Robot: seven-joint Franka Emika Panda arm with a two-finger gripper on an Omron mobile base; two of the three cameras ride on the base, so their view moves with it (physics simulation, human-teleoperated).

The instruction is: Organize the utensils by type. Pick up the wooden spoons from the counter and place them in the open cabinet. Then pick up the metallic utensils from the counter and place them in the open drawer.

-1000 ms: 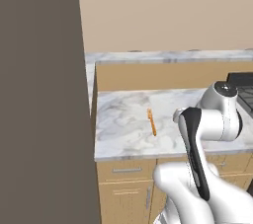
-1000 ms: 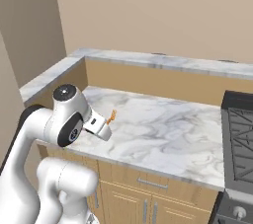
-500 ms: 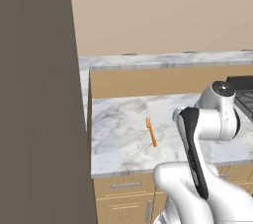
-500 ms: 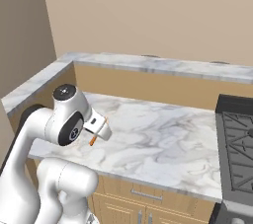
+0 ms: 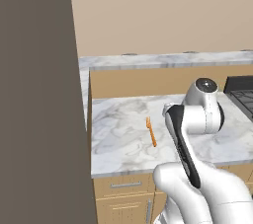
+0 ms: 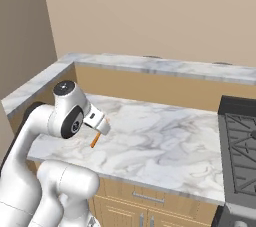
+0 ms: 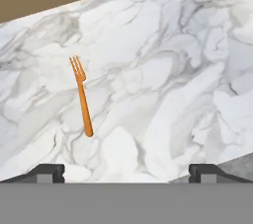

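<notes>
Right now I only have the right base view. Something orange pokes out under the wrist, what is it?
Observer: An orange fork. The hand view shows its tined head.
Operator: Jaws?
Observer: The gripper is open, with nothing between the fingertips.
Operator: How does it lie?
Observer: In the left base view it lies flat on the counter, tines toward the back wall.
</notes>
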